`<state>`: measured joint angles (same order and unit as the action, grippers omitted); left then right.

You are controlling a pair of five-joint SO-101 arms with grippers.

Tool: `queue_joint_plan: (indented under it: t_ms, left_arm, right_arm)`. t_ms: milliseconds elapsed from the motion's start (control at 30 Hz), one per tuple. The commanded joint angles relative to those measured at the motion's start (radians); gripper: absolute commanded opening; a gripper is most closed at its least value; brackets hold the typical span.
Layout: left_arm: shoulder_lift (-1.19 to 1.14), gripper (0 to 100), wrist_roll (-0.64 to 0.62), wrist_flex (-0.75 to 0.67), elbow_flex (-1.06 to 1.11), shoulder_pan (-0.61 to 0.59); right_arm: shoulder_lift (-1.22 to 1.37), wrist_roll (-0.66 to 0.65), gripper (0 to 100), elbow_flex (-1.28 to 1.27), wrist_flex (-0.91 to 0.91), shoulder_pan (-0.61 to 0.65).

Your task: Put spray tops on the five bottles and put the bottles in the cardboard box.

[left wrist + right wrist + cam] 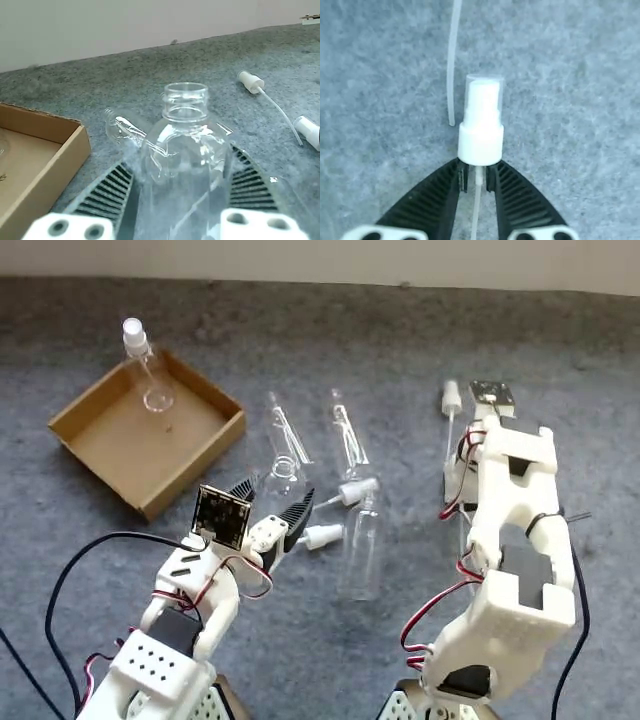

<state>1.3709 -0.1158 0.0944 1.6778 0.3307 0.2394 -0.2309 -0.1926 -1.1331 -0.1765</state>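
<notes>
Left gripper (181, 161): seen at seven o'clock of the table in the high view; its fingers are pressed against both sides of a clear bottle.
Held bottle (186, 102): gripped by its body, with the neck pointed away from the arm; its mouth is uncapped.
Right gripper (477, 172): its fingers are narrowed to a slim gap around the thin tube of a spray top, just under the collar.
Held spray top (481, 132): white, with the head pointed away from the wrist camera, over the grey carpet (570, 100); the end of a second, loose tube (452, 75) is seen just beside it.
Centre bottle (362, 545): laid flat near the table's middle; a spray head (357, 488) is found at its far end (whether it is seated cannot be told); a loose white top (322, 536) is laid at its nine o'clock, near the left fingers.
Uncapped bottles: two are laid flat toward twelve o'clock, one (287, 432) beside the other (347, 435).
Long-tubed top (451, 396): laid at two o'clock, beside the right arm.
Cardboard box (196, 483): set at ten o'clock; a capped bottle (148, 375) is placed with its base inside and its capped end over the far rim.
</notes>
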Motion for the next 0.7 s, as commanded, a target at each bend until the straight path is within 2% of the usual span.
queue_joint_plan:
  t_ms: [0, 233, 433, 600, 667]
  left_arm:
    - [0.018, 7, -0.005, -0.023, 0.027, 0.013]
    - [0.018, 7, -0.005, -0.023, 0.027, 0.013]
    - [0.018, 7, -0.005, -0.023, 0.027, 0.013]
    - [0.016, 7, -0.005, -0.021, 0.027, 0.013]
    - [0.016, 7, -0.005, -0.021, 0.027, 0.013]
  right_arm:
    - [-0.019, 0.0, 5.0, 0.09, -0.036, -0.036]
    - [-0.019, -0.002, 4.8, 0.254, -0.186, -0.048]
    - [-0.012, -0.003, 5.7, 0.288, -0.194, -0.021]
    - [-0.012, -0.003, 18.9, 0.288, -0.194, 0.038]
    - [-0.012, 0.005, 20.2, 0.288, -0.183, 0.051]
